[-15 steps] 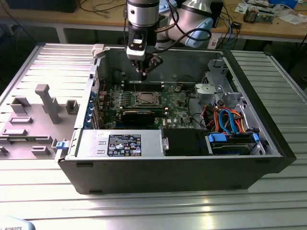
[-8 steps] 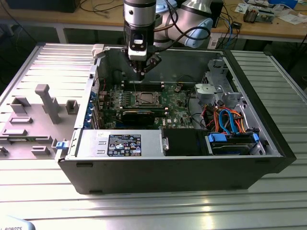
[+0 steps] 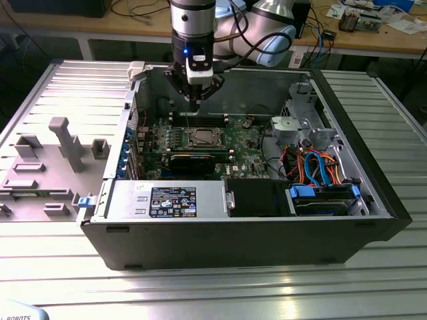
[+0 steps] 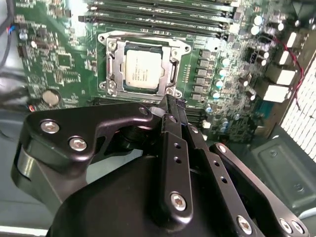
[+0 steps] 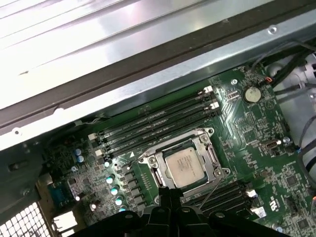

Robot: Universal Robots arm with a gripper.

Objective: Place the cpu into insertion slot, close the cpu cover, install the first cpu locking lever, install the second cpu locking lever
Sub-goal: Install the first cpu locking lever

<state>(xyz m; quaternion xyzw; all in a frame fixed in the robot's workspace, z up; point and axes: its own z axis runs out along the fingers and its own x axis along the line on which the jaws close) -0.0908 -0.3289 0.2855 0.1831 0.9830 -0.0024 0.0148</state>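
While my claw (image 4: 170, 102) hangs shut and empty, the cpu (image 4: 143, 68) sits just beyond its tips. The cover (image 4: 113, 61) frames the cpu.

We've got a silver-grey arm (image 3: 193, 17) with a blue light (image 3: 187, 53), plus a black gripper (image 4: 170, 104) dotted with silver screws (image 4: 77, 143).

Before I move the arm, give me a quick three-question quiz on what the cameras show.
1. True or false: the cpu lies seated on the green board.
2. The gripper is: A) wide open B) shut and empty C) shut on the cpu.
3. Fill in: the silver frame lying flat around the cpu is the ____.
Key: 1 true; 2 B; 3 cpu cover.
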